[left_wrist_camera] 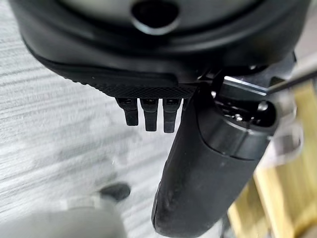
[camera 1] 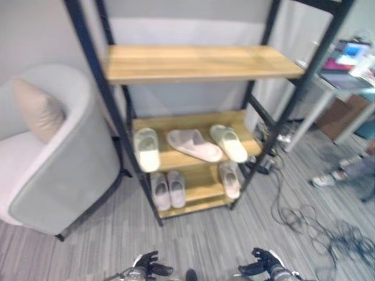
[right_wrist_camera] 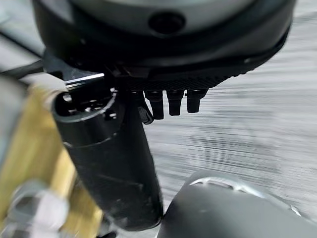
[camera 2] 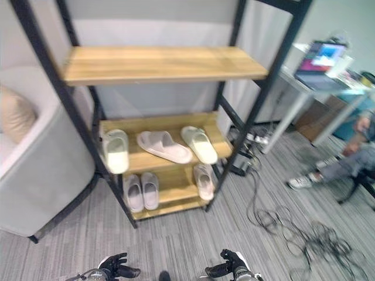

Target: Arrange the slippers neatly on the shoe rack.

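The black-framed shoe rack (camera 1: 199, 61) has three wooden shelves, and its top shelf is bare. The middle shelf holds a cream slipper (camera 1: 146, 149) at the left, a pinkish-grey slipper (camera 1: 194, 144) lying askew in the middle, and a second cream slipper (camera 1: 228, 142) at the right. On the bottom shelf a grey pair (camera 1: 168, 189) sits side by side at the left, with a single pinkish slipper (camera 1: 230, 179) at the right. My left hand (camera 1: 149, 264) and right hand (camera 1: 263, 263) hang low over the carpet well in front of the rack, both open and holding nothing.
A grey armchair (camera 1: 58, 170) with a beige cushion (camera 1: 38, 108) stands close to the rack's left side. To the right are a table with a laptop (camera 2: 322, 58), loose cables (camera 1: 304, 222) on the carpet, and a seated person's leg and shoe (camera 1: 331, 175).
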`<state>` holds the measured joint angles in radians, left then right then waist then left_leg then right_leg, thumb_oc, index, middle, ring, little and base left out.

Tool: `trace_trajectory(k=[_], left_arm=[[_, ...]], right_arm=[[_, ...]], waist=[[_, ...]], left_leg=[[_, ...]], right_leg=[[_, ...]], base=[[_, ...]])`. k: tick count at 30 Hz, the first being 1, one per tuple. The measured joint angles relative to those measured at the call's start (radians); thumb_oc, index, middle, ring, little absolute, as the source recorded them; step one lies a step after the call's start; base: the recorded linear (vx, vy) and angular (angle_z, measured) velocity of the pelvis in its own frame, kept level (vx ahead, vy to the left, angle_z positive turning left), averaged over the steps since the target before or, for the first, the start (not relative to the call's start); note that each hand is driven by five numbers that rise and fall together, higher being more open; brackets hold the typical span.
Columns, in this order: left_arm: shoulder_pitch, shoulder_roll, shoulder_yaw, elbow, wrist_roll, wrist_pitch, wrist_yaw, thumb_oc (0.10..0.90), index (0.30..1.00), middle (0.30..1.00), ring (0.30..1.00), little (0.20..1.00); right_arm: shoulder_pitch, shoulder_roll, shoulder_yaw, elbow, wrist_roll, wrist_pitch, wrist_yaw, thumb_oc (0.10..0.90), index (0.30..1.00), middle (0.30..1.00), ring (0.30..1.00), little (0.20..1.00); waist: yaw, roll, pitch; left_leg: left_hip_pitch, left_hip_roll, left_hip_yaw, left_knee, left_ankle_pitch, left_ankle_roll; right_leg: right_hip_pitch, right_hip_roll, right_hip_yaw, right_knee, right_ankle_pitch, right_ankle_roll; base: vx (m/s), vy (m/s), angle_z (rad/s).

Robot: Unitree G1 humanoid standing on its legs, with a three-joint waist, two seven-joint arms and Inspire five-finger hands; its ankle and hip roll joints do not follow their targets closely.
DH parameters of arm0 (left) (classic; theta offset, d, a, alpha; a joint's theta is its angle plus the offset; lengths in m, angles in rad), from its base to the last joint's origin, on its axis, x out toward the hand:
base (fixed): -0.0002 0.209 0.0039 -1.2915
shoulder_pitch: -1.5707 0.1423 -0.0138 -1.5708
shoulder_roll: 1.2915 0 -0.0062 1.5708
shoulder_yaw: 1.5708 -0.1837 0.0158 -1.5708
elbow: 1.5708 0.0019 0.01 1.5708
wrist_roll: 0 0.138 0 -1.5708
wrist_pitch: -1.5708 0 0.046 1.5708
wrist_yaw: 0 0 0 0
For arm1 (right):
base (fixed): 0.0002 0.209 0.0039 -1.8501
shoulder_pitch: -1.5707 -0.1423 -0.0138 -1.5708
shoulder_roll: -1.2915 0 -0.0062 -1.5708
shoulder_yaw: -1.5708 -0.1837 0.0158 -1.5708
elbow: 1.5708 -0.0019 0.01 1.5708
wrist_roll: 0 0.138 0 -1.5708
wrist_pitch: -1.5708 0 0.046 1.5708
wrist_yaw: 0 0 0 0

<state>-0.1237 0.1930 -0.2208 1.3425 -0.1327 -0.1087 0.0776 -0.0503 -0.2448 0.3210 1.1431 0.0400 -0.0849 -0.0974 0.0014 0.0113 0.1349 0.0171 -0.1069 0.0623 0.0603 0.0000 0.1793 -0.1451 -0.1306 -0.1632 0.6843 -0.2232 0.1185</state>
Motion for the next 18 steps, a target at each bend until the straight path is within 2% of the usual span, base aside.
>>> trace_trajectory(k=[2,3,4,5,6,8,9,10,11,12,14,17,18], left_arm=[[0.011,0.009,-0.016,0.000,0.001,0.000,0.001,0.800,0.900,0.900,0.900,0.900],[0.020,0.010,-0.033,0.007,0.027,0.000,0.006,0.800,0.900,0.900,0.900,0.900],[0.032,0.020,-0.049,0.020,0.046,0.001,0.006,0.800,0.900,0.900,0.900,0.900],[0.038,0.023,-0.061,0.039,0.069,0.002,0.011,0.800,0.900,0.900,0.900,0.900],[0.052,0.022,-0.067,0.051,0.081,0.011,0.020,0.800,0.900,0.900,0.900,0.900],[0.080,0.024,-0.059,0.053,0.095,0.021,0.020,0.800,0.900,0.900,0.900,0.900],[0.110,0.027,-0.058,0.051,0.102,0.022,0.022,0.800,0.900,0.900,0.900,0.900],[0.122,0.029,-0.054,0.052,0.106,0.022,0.021,0.800,0.900,0.900,0.900,0.900],[0.128,0.029,-0.054,0.053,0.106,0.024,0.021,0.800,0.900,0.900,0.900,0.900],[0.144,0.030,-0.050,0.053,0.107,0.024,0.022,0.800,0.900,0.900,0.900,0.900],[0.144,0.037,-0.030,0.052,0.106,0.024,0.024,0.800,0.900,0.900,0.900,0.900],[0.136,0.041,-0.031,0.052,0.105,0.024,0.038,0.800,0.900,0.900,0.900,0.900],[0.120,0.039,-0.035,0.053,0.105,0.026,0.048,0.800,0.900,0.900,0.900,0.900]], right_arm=[[-0.002,0.001,-0.005,0.000,0.000,-0.002,-0.001,0.800,0.900,0.900,0.900,0.900],[-0.006,0.000,-0.012,0.002,0.000,-0.001,0.001,0.800,0.900,0.900,0.900,0.900],[-0.002,0.006,-0.023,0.005,0.001,-0.003,0.002,0.800,0.900,0.900,0.900,0.900],[0.001,0.008,-0.026,0.014,0.001,-0.004,0.003,0.800,0.900,0.900,0.900,0.900],[-0.003,0.014,-0.042,0.035,0.003,-0.003,0.003,0.800,0.900,0.900,0.900,0.900],[-0.002,0.017,-0.058,0.041,0.002,-0.003,0.004,0.800,0.900,0.900,0.900,0.900],[0.002,0.020,-0.062,0.045,0.003,-0.002,0.004,0.800,0.900,0.900,0.900,0.900],[0.002,0.024,-0.062,0.054,0.003,-0.001,0.005,0.800,0.900,0.900,0.900,0.900],[0.003,0.028,-0.062,0.065,0.002,0.000,0.005,0.800,0.900,0.900,0.900,0.900],[0.007,0.038,-0.065,0.090,0.003,0.010,0.005,0.800,0.900,0.900,0.900,0.900],[0.039,0.037,-0.111,0.088,0.016,0.006,0.000,0.800,0.900,0.900,0.900,0.900],[0.064,0.013,-0.141,0.117,0.060,0.002,-0.024,0.800,0.900,0.900,0.900,0.900],[0.084,-0.006,-0.142,0.109,0.074,0.000,-0.048,0.800,0.900,0.900,0.900,0.900]], waist=[[0.008,0.008,0.000],[0.000,0.007,-0.007],[0.006,0.009,-0.006],[0.003,0.009,-0.008],[0.002,0.004,-0.007],[0.004,0.001,-0.008],[0.005,-0.008,-0.013],[0.006,-0.017,-0.015],[0.006,-0.030,-0.022],[0.007,-0.055,-0.039],[0.003,-0.066,-0.046],[0.001,-0.067,-0.048],[-0.011,-0.071,-0.047]], left_leg=[[0.006,-0.010,-0.037,0.005,-0.009,-0.013],[0.003,-0.022,-0.073,0.010,-0.017,-0.024],[0.009,-0.038,-0.114,0.011,-0.031,-0.044],[0.012,-0.046,-0.136,0.013,-0.033,-0.047],[0.030,-0.057,-0.155,0.004,-0.028,-0.039],[0.047,-0.058,-0.154,0.001,-0.034,-0.047],[0.061,-0.056,-0.152,-0.001,-0.041,-0.057],[0.072,-0.053,-0.160,-0.010,-0.048,-0.067],[0.072,-0.053,-0.163,-0.010,-0.054,-0.077],[0.074,-0.042,-0.179,-0.011,-0.062,-0.090],[0.067,-0.010,-0.207,0.003,-0.083,-0.124],[0.063,0.030,-0.209,0.029,-0.102,-0.156],[0.027,0.037,-0.210,0.087,-0.125,-0.189]], right_leg=[[-0.025,-0.014,0.031,-0.104,0.007,-0.008],[-0.029,-0.011,0.106,-0.213,0.024,-0.016],[-0.038,-0.007,0.170,-0.315,0.044,-0.004],[-0.015,0.004,0.238,-0.405,0.068,-0.001],[-0.006,-0.009,0.250,-0.468,0.126,-0.007],[-0.003,-0.012,0.226,-0.459,0.161,-0.001],[0.004,-0.013,0.196,-0.453,0.193,-0.005],[0.017,-0.009,0.186,-0.477,0.199,-0.009],[0.036,-0.009,0.182,-0.511,0.220,-0.018],[0.084,0.000,0.182,-0.592,0.233,-0.019],[0.130,0.035,0.172,-0.653,0.249,-0.038],[0.166,0.074,0.169,-0.692,0.261,-0.057],[0.189,0.074,0.132,-0.723,0.269,-0.073]], base=[[0.12,-0.192,0.85],[0.15,-0.315,0.93],[0.15,-0.316,1.03],[0.13,-0.371,0.99],[0.06,-0.202,0.71],[0.07,-0.239,0.41],[0.07,-0.296,0.29],[0.07,-0.341,0.27],[0.09,-0.529,0.20],[0.08,-0.428,0.15],[0.05,-0.328,0.22],[0.00,-0.218,0.20],[-0.03,-0.087,0.44]])
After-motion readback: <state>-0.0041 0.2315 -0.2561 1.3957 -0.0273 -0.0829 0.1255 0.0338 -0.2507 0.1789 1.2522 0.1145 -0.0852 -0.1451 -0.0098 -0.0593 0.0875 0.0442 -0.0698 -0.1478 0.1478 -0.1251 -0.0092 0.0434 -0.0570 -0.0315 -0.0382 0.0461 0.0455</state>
